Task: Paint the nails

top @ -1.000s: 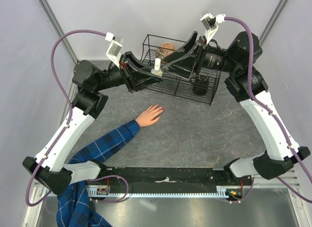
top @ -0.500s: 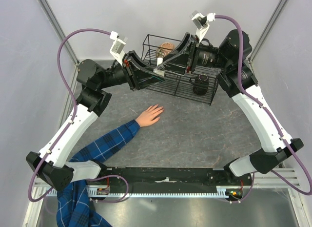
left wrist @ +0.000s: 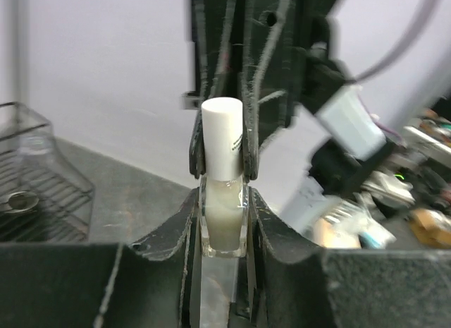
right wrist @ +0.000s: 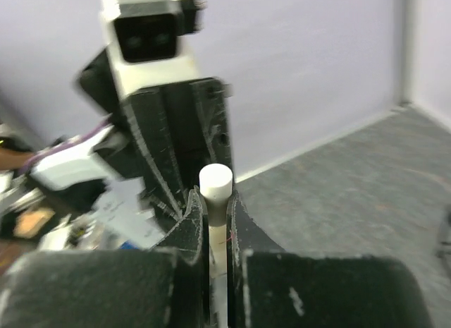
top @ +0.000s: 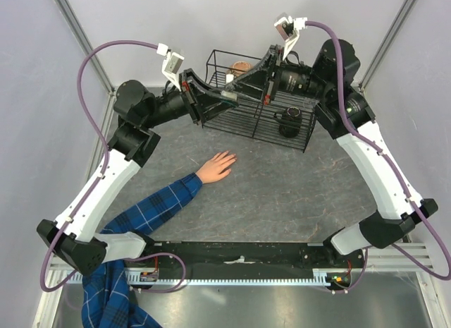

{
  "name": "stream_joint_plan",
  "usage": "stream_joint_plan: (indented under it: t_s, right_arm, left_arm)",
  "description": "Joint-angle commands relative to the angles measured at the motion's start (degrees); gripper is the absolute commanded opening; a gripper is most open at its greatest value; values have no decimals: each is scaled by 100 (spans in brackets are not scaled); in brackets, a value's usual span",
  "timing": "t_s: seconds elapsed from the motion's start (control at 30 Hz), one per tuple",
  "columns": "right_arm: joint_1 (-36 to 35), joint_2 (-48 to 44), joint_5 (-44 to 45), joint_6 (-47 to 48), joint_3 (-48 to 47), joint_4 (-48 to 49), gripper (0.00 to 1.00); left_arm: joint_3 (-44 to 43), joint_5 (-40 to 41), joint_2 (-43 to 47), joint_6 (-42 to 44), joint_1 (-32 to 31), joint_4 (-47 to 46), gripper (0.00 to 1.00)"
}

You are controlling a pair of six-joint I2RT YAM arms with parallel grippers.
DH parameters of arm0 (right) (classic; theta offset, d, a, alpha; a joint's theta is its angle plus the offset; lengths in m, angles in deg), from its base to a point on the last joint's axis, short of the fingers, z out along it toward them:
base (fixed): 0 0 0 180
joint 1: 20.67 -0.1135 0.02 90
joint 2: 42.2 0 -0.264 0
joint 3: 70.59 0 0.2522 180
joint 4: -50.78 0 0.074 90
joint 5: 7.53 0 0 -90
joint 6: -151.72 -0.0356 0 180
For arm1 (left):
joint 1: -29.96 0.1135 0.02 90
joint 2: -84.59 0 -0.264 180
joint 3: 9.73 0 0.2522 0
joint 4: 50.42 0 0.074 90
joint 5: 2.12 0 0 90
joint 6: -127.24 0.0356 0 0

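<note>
Meeting above wire basket at 12 o'clock: both grippers, top view. Nails on hand at centre, well apart.
Left wrist: left gripper clamps bottle glass.
Right wrist: right gripper pinches white cap.

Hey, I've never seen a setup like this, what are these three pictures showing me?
These are two robot arms bolted to a table. The overhead picture looks down on both; the other two come from small cameras on each wrist, looking along that arm's own claw.

On the grey table lies a hand in a blue plaid sleeve, fingers spread, and behind it stands a black wire basket.

Above the basket the arms meet. The left claw grips a small clear bottle by its body, while the right claw pinches its white cap. Together they hold one bottle, seemingly to unscrew it.
</note>
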Motion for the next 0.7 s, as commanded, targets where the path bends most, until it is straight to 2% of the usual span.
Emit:
stream_joint_plan:
  t_s: [0.0,0.03,0.07,0.1,0.13,0.17,0.23,0.33,0.4,0.47,0.5,0.57,0.67]
  right_arm:
    - [-975,260,2444,1807,-953,-2438,0]
    - [-1413,444,5079,1961,-1433,-3164,0]
    - [-2296,524,6246,1971,-1577,-3372,0]
    - [-2653,603,7188,1728,-1753,-3539,0]
    - [-2952,778,8720,1603,-1798,-3732,0]
    - [-3443,867,9153,1602,-1825,-3751,0]
    - [-3754,1234,10110,1803,-2061,-3839,0]
    - [-3887,1648,10379,1909,-2746,-4093,0]
    - [-3896,1676,10345,1892,-2774,-4059,0]
    - [-3887,1615,10170,1901,-2678,-3919,5]
    - [-3878,1536,10038,1918,-2573,-3858,14]
    - [-3835,1404,9652,2032,-2388,-3516,23]
    - [-3729,1149,9352,2234,-2037,-3093,42]
  left_arm:
    - [-466,2656,141,2427,-382,982,2]
    - [-509,3235,124,3388,-819,1035,2]
    - [-553,4181,-51,3746,-1032,1053,2]
    - [-728,4521,-157,4202,-1208,1071,2]
    - [-808,4698,-245,4502,-1454,1080,2]
    - [-869,4848,-367,4514,-1526,1010,2]
    - [-792,4832,-395,4279,-1631,800,2]
    - [-651,4744,-395,4014,-1658,711,2]
    - [-546,4735,-317,3969,-1658,693,2]
    - [-545,4473,-264,3969,-1658,772,2]
    - [-536,4420,-211,3961,-1658,798,2]
    - [-475,4375,-132,3917,-1658,878,2]
    - [-431,4322,-35,3943,-1658,1070,2]
